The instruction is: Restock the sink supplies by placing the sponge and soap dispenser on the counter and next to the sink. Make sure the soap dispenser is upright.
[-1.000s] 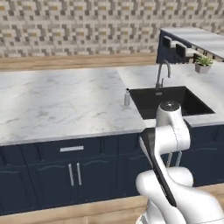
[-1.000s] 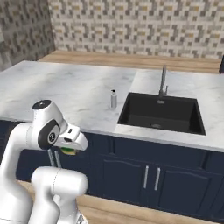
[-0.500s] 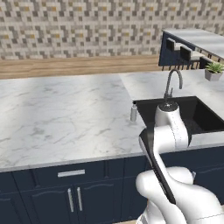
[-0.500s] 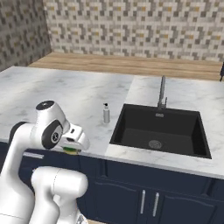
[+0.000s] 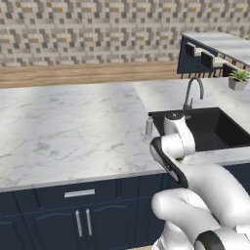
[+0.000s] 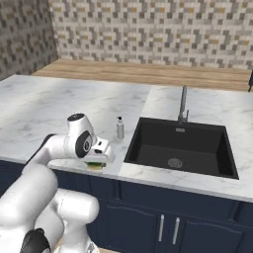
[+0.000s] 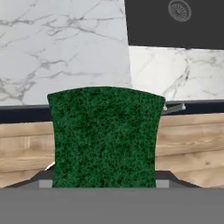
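Note:
The green sponge (image 7: 104, 138) is held in my shut gripper (image 6: 101, 157), and its yellow layer (image 6: 96, 166) peeks out under the hand. The hand hovers at the front edge of the white marble counter (image 6: 39, 106), left of the black sink (image 6: 178, 148). In the hand view the sponge covers the fingertips, with the counter (image 7: 65, 52) and the sink's drain (image 7: 180, 9) beyond it. The soap dispenser (image 6: 120, 128) stands upright on the counter by the sink's left rim, a short way behind the hand, and is also seen at the soap dispenser (image 5: 149, 125). The chrome faucet (image 5: 191, 93) rises behind the basin (image 5: 215, 129).
Navy cabinets with silver handles (image 5: 78, 194) run under the counter. A second counter with dark stools (image 5: 205, 56) and a small potted plant (image 5: 239, 78) sit at the far right. Wooden floor (image 7: 188, 144) lies below the counter's front edge. A tiled wall backs the counter.
The base has driven forward and sideways, so the counter and sink look nearer and shifted in both views. The sponge stays in the gripper, now at the counter's front edge.

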